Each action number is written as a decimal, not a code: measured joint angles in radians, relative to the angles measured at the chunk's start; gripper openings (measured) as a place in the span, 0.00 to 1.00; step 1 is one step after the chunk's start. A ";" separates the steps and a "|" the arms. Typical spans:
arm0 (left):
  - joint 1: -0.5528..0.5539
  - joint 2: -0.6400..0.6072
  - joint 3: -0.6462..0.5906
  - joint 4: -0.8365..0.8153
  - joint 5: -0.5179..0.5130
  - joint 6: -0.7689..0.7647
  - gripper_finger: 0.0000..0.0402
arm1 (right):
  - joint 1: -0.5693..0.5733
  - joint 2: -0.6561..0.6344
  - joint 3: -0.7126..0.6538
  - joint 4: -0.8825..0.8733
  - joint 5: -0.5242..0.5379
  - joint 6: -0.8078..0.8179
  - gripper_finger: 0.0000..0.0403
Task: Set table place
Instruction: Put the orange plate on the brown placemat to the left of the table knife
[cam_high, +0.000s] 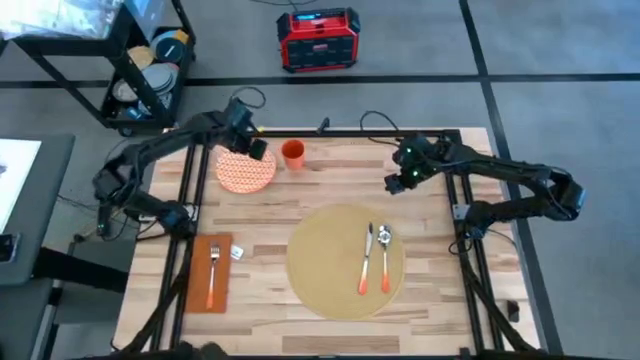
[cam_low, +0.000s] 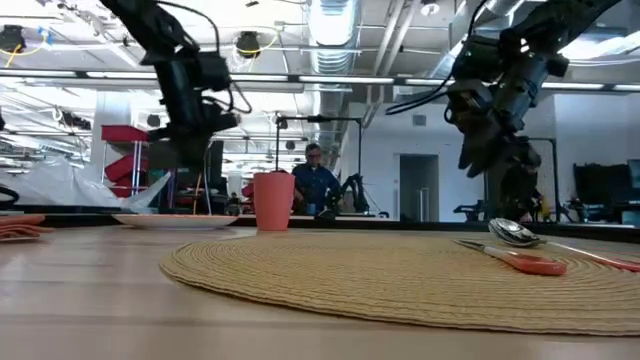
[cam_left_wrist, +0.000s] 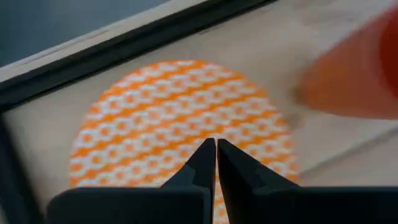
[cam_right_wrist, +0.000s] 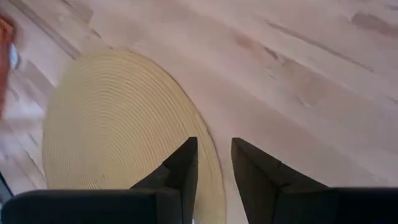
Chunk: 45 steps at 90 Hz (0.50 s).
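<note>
left claw (cam_high: 252, 148) clenched, empty, above plate (cam_high: 246, 170), upper left. right claw (cam_high: 400, 180) released, waiting. mat (cam_high: 345, 261) sits mid-bottom w/ knife & spoon. next, i think: open, grab plate, move to mat.

In the left wrist view the orange cup (cam_left_wrist: 354, 68) is only a blurred shape, cut off by the picture's edge, and the patterned plate (cam_left_wrist: 174, 118) is partly hidden behind the closed fingers (cam_left_wrist: 202, 165) of the left end effector (cam_left_wrist: 216, 144). In the right wrist view the placemat (cam_right_wrist: 118, 124) runs out of the picture, and an orange thing (cam_right_wrist: 5, 62) at the edge is too cut off to name. In the low view the napkin (cam_low: 20, 227) is cut by the edge, and the person (cam_low: 315, 180) beyond the worktop (cam_low: 80, 300) is too small to tell more. In the high view the small white thing (cam_high: 238, 252) beside the napkin cannot be made out.
</note>
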 joint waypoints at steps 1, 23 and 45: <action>0.009 0.000 0.000 -0.008 -0.004 0.006 0.00 | 0.000 0.000 0.000 -0.002 0.000 0.000 0.22; 0.167 0.000 0.000 -0.006 -0.058 0.042 0.00 | 0.000 0.000 0.000 -0.016 0.000 -0.013 0.22; 0.183 0.077 0.000 0.049 -0.018 -0.015 0.00 | 0.006 0.000 0.000 -0.015 -0.002 -0.016 0.22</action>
